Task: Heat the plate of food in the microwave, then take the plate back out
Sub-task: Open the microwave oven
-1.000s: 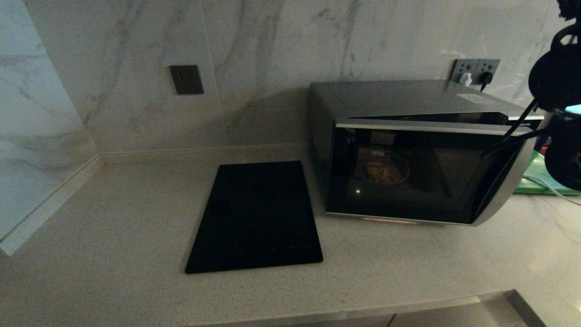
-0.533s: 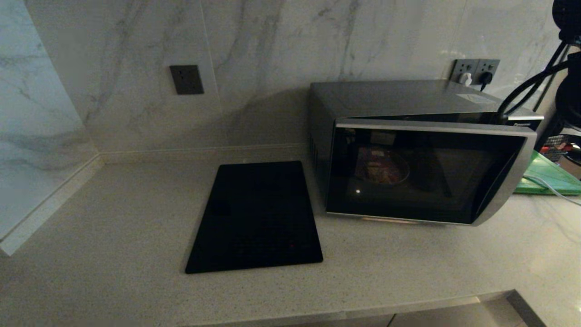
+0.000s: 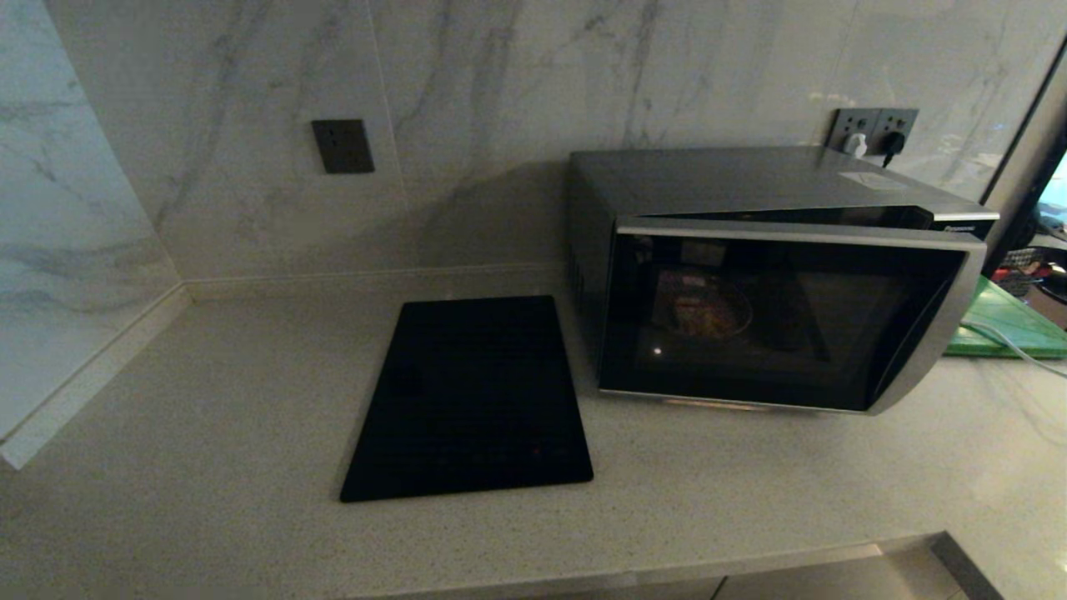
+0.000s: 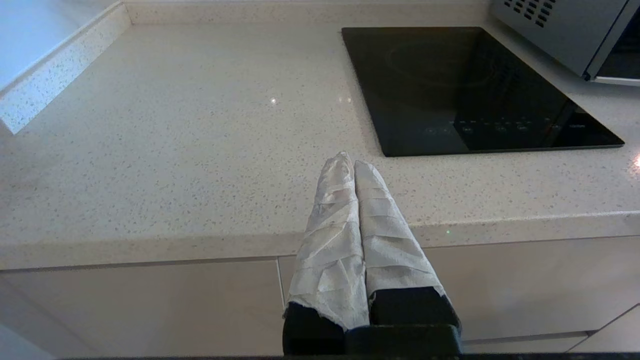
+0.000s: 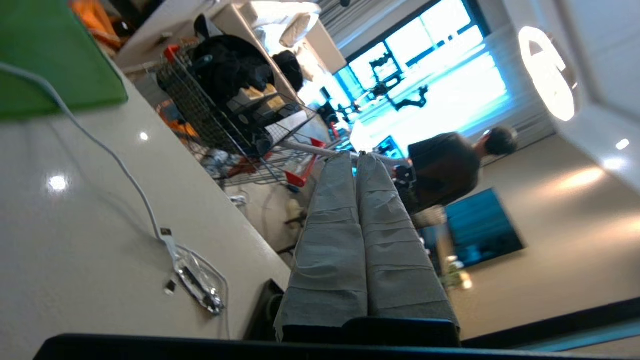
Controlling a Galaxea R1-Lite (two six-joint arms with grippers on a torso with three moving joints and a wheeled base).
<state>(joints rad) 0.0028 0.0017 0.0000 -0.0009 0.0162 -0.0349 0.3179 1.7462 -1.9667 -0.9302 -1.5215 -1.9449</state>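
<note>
Neither hand is being shown in the head view; the pale lilac plate of food is sitting inside the boxy dark grey microwave, door ajar, beside the flat black slab. The left hand, cloth-wrapped, is being kept closed and empty over the speckled desk, parked. The right hand, pressed together on nothing, is being pointed away, past a white cable.

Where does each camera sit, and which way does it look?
Head: high, looking down at the counter, microwave and hob; no robot part shows.
Left wrist: low, before the counter edge, facing the hob; shut left gripper.
Right wrist: turned away toward the room; shut right gripper.
Shared: hob in head and left wrist.
</note>
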